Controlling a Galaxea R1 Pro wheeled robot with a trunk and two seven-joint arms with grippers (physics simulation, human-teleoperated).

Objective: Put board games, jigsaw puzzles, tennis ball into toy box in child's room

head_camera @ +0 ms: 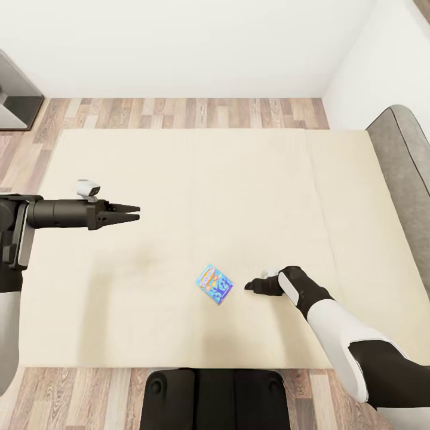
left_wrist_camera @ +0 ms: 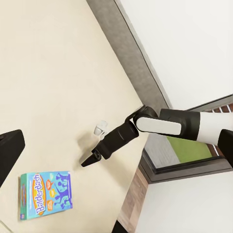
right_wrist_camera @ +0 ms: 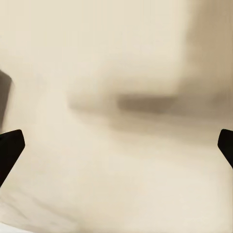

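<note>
A small blue board game box [head_camera: 215, 284] reading Balderdash [left_wrist_camera: 46, 194] lies flat on the beige mattress of the bed [head_camera: 179, 179], near its front edge. My right gripper [head_camera: 249, 285] hovers low over the mattress just right of the box, a short gap away and pointing at it. It is open: in the right wrist view its fingertips [right_wrist_camera: 9, 145] stand far apart with only mattress between them. The left wrist view also catches the right gripper [left_wrist_camera: 88, 160]. Farther left and higher, my left gripper [head_camera: 136, 213] points right, open and empty.
The grey headboard [head_camera: 406, 167] runs along the bed's right side. Wood-plank floor [head_camera: 179, 112] lies beyond the bed, below a white wall. A dark cabinet [head_camera: 15, 95] stands at the far left. My base [head_camera: 215, 397] is against the bed's front edge.
</note>
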